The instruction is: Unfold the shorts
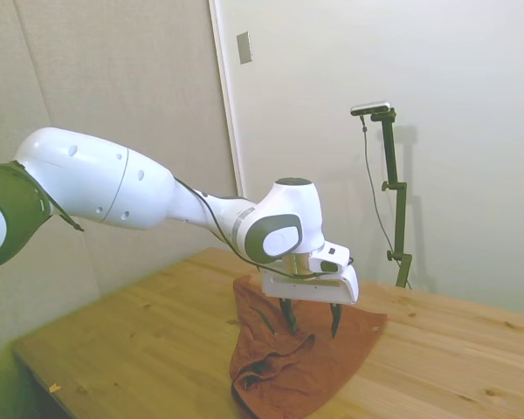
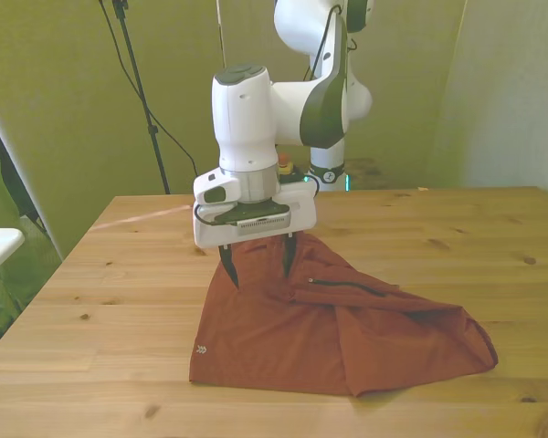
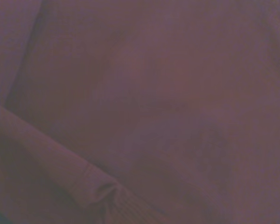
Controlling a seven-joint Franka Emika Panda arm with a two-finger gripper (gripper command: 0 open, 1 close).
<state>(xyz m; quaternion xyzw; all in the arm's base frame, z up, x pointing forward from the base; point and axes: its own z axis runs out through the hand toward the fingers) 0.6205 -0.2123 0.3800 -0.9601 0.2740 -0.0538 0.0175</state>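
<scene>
- The shorts [image 2: 338, 328] lie folded on the wooden worktop [image 2: 110, 301], spreading toward the front view's right
- The tool [image 2: 258, 260] stands spread open, fingertips down at the cloth's far-left edge, likely to pinch a layer
- Front view shows a small pale mark [image 2: 199, 349]; wrist view shows only blurred cloth and a fold ridge [image 3: 51, 163]

The rust-orange cloth shorts [image 2: 347, 333] look soft and matt, creased into folds, with a fine weave showing dimly up close [image 3: 144, 107]. The pale wooden surface [image 2: 100, 301] is smooth, knotted and grained. The white plastic claw [image 2: 259, 265] housing shines glossy; its fingers are dark.
</scene>
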